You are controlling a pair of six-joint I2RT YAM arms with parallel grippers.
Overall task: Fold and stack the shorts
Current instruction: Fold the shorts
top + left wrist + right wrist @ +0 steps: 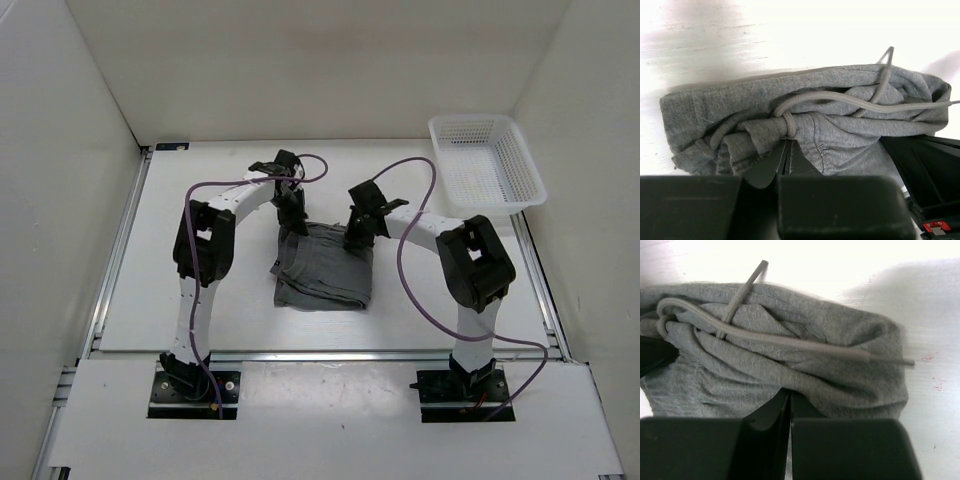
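Note:
The grey shorts (325,270) lie bunched in a rough rectangle at the middle of the table. My left gripper (291,225) is at their far left corner and my right gripper (356,240) at their far right corner. In the left wrist view the left gripper (786,142) is shut, its tips pinching the waistband fold of the shorts (840,135) just below the drawstring (840,97) knot. In the right wrist view the right gripper (789,392) is shut, its tips tucked into a fold of the shorts (805,370), with the drawstring (790,340) lying across the top.
A white mesh basket (487,160) stands at the far right corner of the table (219,298). White walls enclose the table on three sides. Purple cables loop off both arms above the cloth. The right gripper's black body (925,170) shows at the left wrist view's right edge.

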